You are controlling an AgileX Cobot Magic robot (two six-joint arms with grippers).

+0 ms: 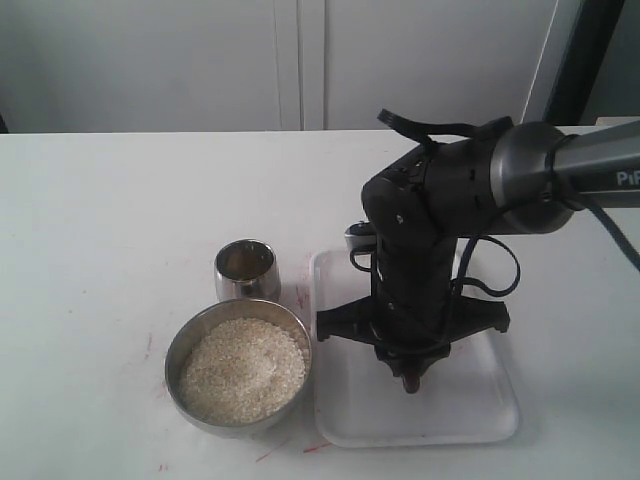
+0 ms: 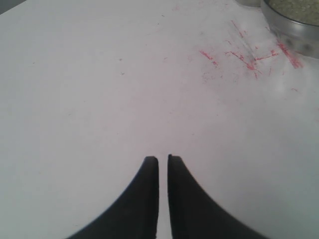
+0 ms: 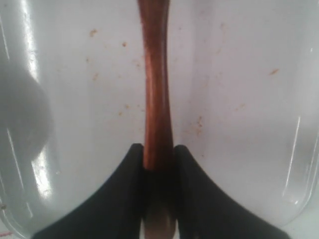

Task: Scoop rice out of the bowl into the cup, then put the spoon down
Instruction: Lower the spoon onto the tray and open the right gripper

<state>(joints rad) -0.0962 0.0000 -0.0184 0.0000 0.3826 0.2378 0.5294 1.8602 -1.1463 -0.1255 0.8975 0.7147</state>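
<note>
Hovering over the bare white table (image 2: 99,99), the left gripper (image 2: 163,159) has its fingers drawn almost together with nothing between them (only a thin slit shows), and red scribble marks (image 2: 239,55) lie ahead of it. Further right, the bowl (image 1: 176,350) holds a heap of rice (image 1: 243,368), and the cup (image 1: 246,272) stands just behind its far rim. Right again, over the white tray (image 1: 470,410), the right gripper (image 3: 158,152) is clamped on the handle of the spoon (image 3: 156,89); its head is out of view.
</note>
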